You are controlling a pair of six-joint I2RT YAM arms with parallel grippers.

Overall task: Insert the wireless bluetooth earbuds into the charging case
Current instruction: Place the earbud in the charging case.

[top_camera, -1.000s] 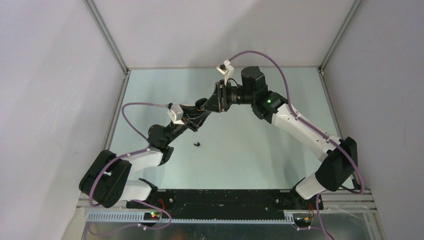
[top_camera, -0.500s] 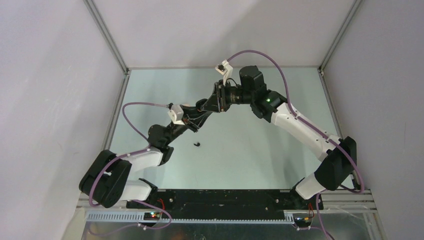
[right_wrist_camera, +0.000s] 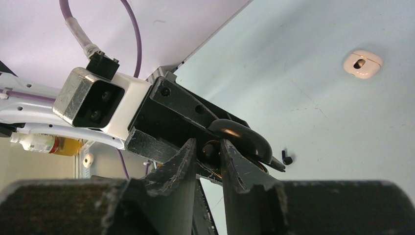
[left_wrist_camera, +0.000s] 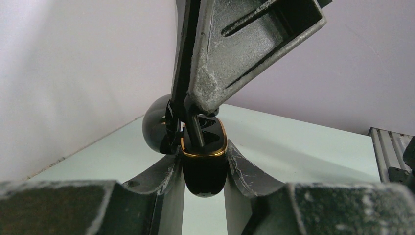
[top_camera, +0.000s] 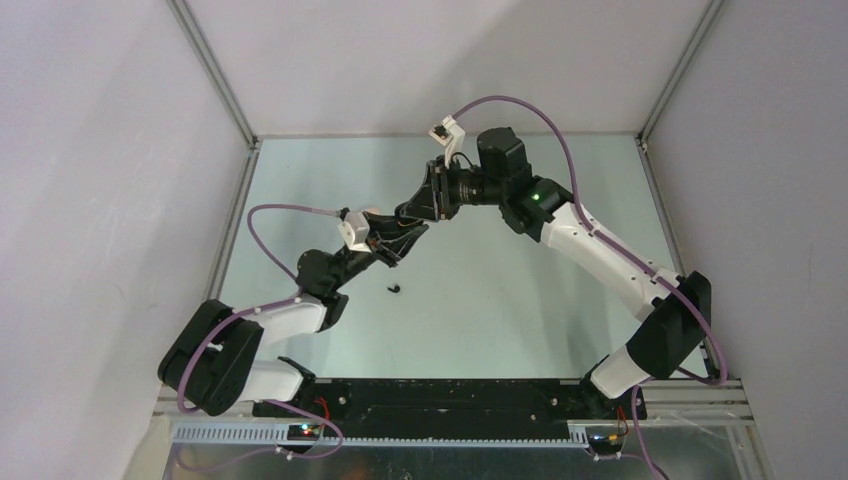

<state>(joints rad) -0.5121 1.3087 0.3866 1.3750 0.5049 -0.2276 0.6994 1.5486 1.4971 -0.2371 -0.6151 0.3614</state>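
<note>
My left gripper (left_wrist_camera: pixel 203 157) is shut on the black charging case (left_wrist_camera: pixel 204 169), which has a gold rim and an open lid (left_wrist_camera: pixel 155 126). My right gripper (right_wrist_camera: pixel 208 147) is shut on a black earbud (right_wrist_camera: pixel 209 152) and holds it at the mouth of the case, its stem (left_wrist_camera: pixel 196 133) pointing into it. In the top view both grippers meet above the table's middle: left gripper (top_camera: pixel 398 238), right gripper (top_camera: pixel 418 208). A second black earbud (top_camera: pixel 394 289) lies loose on the table, also in the right wrist view (right_wrist_camera: pixel 286 158). No cream-white buds show.
A cream-white closed case (right_wrist_camera: pixel 362 64) lies on the table farther off in the right wrist view. The enclosure's grey walls and metal frame posts (top_camera: pixel 215 70) surround the pale green table (top_camera: pixel 520 300).
My right gripper has shifted a little left and back, closing in over the case. The left gripper and the loose earbud have hardly moved.
</note>
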